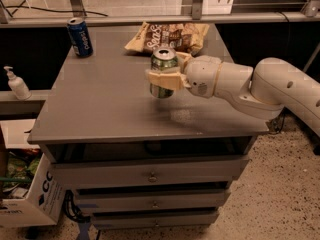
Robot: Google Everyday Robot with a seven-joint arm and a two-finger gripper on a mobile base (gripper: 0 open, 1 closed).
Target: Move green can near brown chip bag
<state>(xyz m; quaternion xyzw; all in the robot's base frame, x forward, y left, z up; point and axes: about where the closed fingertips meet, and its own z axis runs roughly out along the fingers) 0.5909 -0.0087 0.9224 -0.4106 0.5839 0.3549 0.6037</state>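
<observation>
The green can (163,60) stands upright in my gripper (165,73), held just above the grey tabletop (110,109) at its middle. My gripper is shut on the can, its cream fingers (161,79) wrapped around the can's middle. My white arm (260,86) reaches in from the right. The brown chip bag (170,36) lies flat at the back of the table, just behind the can, with a small gap between them.
A dark blue soda can (80,36) stands at the table's back left corner. A soap pump bottle (17,84) sits on a ledge at the left. A cardboard box (30,194) stands on the floor at lower left. Drawers (150,176) are below the tabletop.
</observation>
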